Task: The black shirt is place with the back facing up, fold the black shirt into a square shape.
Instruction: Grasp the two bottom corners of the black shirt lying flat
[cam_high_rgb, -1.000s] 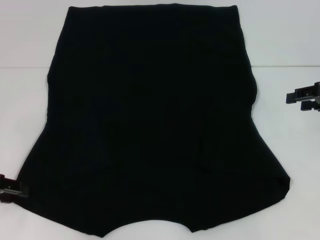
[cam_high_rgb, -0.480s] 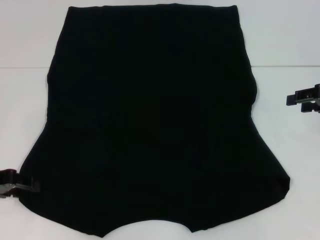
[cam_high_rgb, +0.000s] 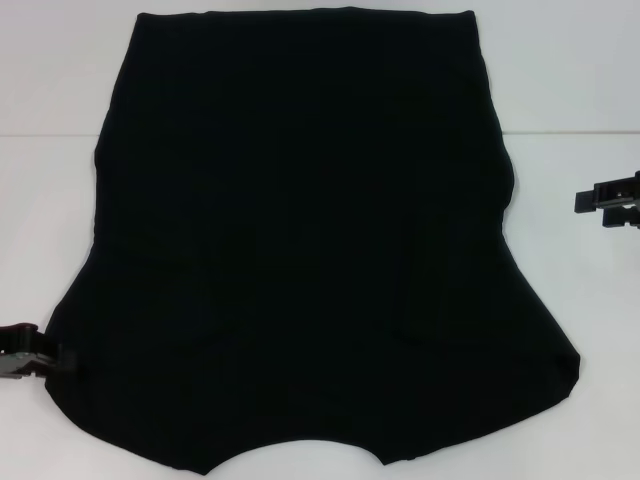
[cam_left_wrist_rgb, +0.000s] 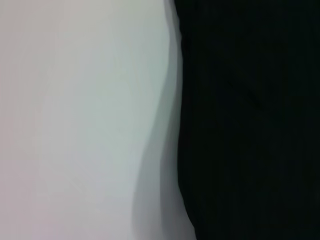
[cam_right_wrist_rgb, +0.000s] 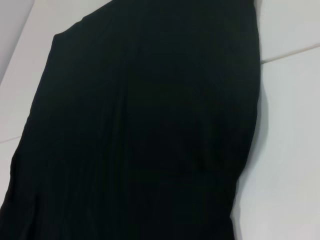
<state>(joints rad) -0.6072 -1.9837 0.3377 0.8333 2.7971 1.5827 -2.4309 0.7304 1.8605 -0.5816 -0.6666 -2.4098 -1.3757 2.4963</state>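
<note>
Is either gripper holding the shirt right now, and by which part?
Cannot be told for the left gripper: it sits at the black shirt's near-left sleeve edge. The right gripper holds nothing, clear of the cloth.

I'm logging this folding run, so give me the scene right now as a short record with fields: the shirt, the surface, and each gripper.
shirt: black shirt spread flat, plain side up, no lettering visible, not yet folded
surface: white table
left gripper: left gripper low at the shirt's near left sleeve edge, at the fabric's border
right gripper: right gripper off to the shirt's right side, apart from the fabric
hidden: no fingers show in either wrist view
</note>
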